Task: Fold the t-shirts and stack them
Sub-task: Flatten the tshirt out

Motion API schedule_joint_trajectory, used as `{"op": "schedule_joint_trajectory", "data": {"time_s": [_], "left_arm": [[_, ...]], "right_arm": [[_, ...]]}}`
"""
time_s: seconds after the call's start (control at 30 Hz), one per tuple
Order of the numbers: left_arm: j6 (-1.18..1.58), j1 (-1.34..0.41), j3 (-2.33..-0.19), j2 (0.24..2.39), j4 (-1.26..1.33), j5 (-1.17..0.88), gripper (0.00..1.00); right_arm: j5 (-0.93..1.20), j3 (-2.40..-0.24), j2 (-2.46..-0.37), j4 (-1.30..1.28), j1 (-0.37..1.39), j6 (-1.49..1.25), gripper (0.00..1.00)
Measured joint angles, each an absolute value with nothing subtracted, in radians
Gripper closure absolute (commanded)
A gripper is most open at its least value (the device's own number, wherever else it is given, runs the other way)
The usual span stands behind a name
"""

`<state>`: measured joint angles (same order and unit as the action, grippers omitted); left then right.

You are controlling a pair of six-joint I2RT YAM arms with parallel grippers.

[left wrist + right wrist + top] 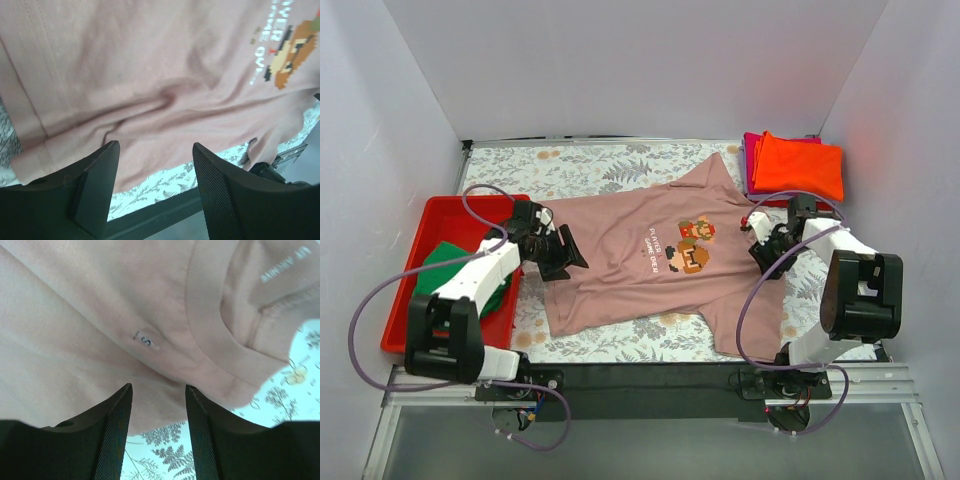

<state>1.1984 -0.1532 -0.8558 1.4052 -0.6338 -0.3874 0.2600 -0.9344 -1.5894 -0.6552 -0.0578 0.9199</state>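
Note:
The dusty-pink t-shirt lies spread face up across the middle of the table, with its pixel-character print and white text showing. My left gripper is open and empty over the shirt's left hem. In the left wrist view its jaws stand wide apart above the pink cloth. My right gripper is open and empty at the shirt's right edge. In the right wrist view its jaws frame the cloth just below the collar. The folded orange shirt lies on the magenta one at the back right. The green shirt lies in the tray.
A red plastic tray stands at the left edge with my left arm reaching over it. The table has a fern-print cover. White walls close in the left, back and right sides. A black rail runs along the near edge.

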Motion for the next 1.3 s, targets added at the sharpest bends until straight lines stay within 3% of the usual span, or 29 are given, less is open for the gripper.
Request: {"op": "schedule_joint_trajectory", "data": {"time_s": [0.3,0.6,0.67,0.7,0.77,0.93,1.13,1.3], "left_arm": [[1.235,-0.153,-0.732,1.135,-0.71,-0.343,0.41],[1.344,-0.153,-0.649,1.019,-0.753,-0.251,0.41],[1.38,-0.153,-0.649,0.968,-0.757,-0.227,0.4],[1.398,-0.153,-0.649,0.948,-0.759,-0.22,0.4],[1.433,-0.153,-0.646,0.915,-0.763,-0.217,0.41],[1.475,-0.153,-0.612,0.891,-0.79,-0.202,0.46],[1.458,-0.155,-0.609,1.041,-0.779,-0.237,0.6],[1.456,-0.208,-0.592,1.095,-0.76,-0.28,0.62]], "right_arm": [[0.328,-0.935,-1.473,-0.688,-0.19,0.934,0.46],[0.416,-0.947,-1.629,-0.707,-0.304,0.886,0.49],[0.451,-0.976,-1.669,-0.71,-0.332,0.869,0.56],[0.468,-0.982,-1.679,-0.714,-0.341,0.866,0.66],[0.487,-0.989,-1.692,-0.715,-0.35,0.865,0.98],[0.532,-1.023,-1.748,-0.739,-0.4,0.845,0.99],[0.519,-1.084,-1.789,-0.753,-0.506,0.872,0.99],[0.52,-1.084,-1.791,-0.759,-0.506,0.893,0.99]]}}
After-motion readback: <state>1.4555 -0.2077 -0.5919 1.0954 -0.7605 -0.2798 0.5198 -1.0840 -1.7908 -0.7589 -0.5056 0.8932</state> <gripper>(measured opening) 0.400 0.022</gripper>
